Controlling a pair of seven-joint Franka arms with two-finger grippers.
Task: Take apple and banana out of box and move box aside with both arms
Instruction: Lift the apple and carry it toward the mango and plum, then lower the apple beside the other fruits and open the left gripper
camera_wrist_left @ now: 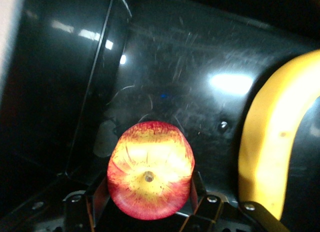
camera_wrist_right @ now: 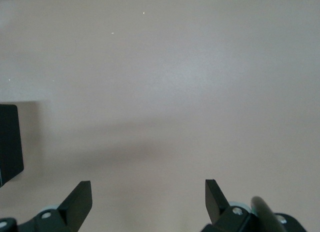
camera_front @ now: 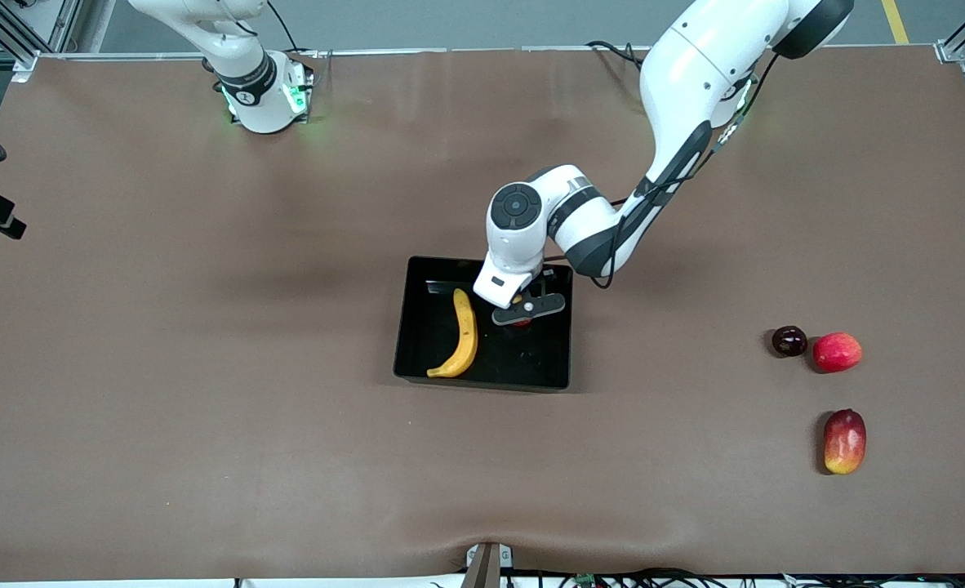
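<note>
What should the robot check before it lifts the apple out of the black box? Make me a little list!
1. Apple sits between the left gripper fingers: ok.
2. Grip firm enough to lift: cannot tell.
3. Banana lies beside the apple, apart from the gripper: ok.
4. Box flat on the table: ok.
5. Right gripper open, waiting over bare table: ok.
6. Other fruits near the left arm's end, well apart from the box: ok.

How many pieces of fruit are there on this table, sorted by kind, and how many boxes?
Apple, in the box between the left gripper fingers: 1
Banana, in the box: 1
Dark round fruit: 1
Pinkish-red round fruit: 1
Mango-like fruit: 1
Box: 1
Total: 6
</note>
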